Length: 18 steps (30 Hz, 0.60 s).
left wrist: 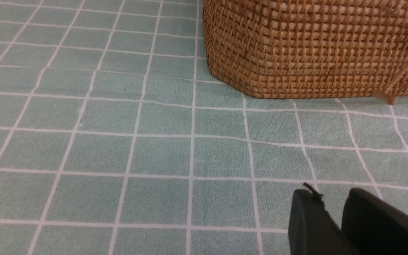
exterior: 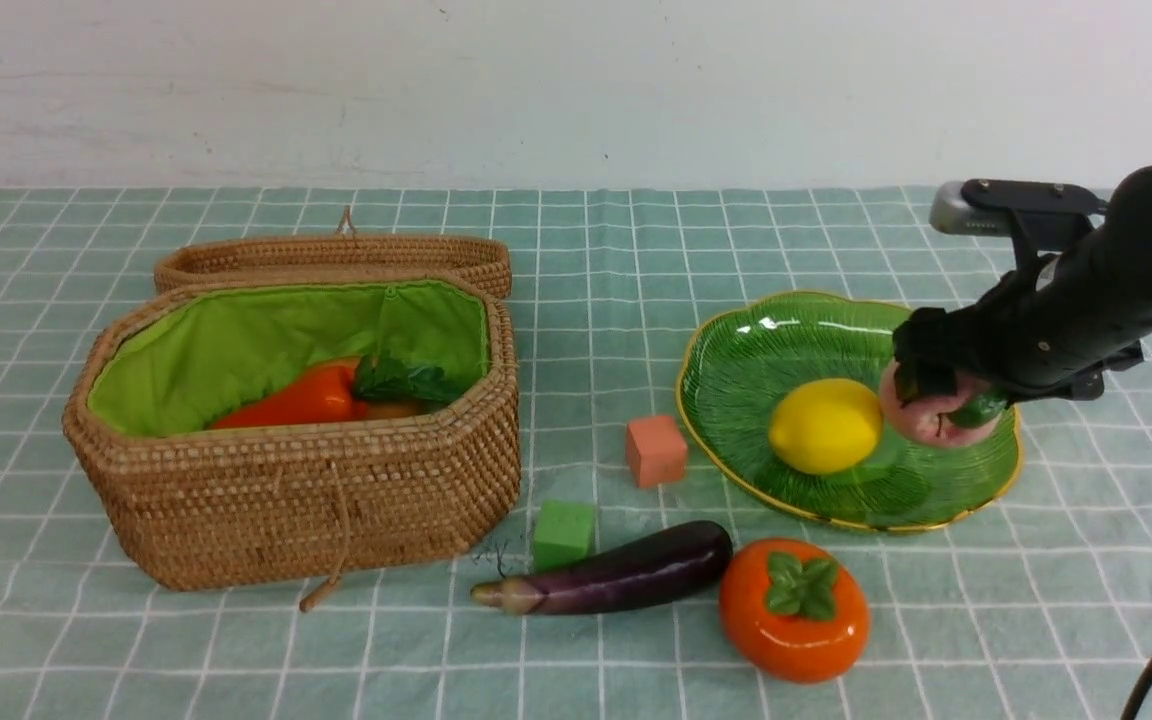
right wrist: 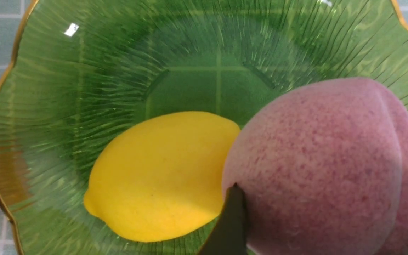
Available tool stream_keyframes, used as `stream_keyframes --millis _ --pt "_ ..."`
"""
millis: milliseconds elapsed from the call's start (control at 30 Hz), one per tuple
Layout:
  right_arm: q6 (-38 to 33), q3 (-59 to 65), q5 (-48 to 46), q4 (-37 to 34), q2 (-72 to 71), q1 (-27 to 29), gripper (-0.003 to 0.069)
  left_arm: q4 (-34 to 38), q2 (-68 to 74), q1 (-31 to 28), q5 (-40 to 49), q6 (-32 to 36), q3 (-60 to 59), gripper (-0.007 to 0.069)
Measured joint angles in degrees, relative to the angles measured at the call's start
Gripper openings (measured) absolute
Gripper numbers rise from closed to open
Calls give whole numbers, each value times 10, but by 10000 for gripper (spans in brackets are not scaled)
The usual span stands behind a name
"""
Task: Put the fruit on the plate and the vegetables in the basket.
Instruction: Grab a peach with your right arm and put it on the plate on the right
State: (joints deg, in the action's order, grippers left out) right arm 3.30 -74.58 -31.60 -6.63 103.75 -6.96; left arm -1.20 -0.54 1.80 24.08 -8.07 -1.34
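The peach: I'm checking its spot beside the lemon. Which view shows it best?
The right wrist view: the peach fills much of the frame close up, beside the lemon over the plate. The front view shows it small, partly covered by the right gripper. The left wrist view misses it.

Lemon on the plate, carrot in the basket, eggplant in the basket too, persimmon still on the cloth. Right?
No. The eggplant is not in the basket: the front view shows it lying on the cloth, beside the persimmon. The rest holds: lemon on the plate, carrot in the basket, persimmon on the cloth.
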Motion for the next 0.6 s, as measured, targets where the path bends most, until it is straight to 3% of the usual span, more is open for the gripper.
stream_keyframes --millis 133,333,600 --pt "0 0 -12 -5 -3 0 679 0 0 0 0 0 0 149" --pt "0 0 -58 -10 -61 0 643 0 0 0 0 0 0 155" --pt "-33 106 -94 -128 -180 -26 619 0 0 0 0 0 0 160"
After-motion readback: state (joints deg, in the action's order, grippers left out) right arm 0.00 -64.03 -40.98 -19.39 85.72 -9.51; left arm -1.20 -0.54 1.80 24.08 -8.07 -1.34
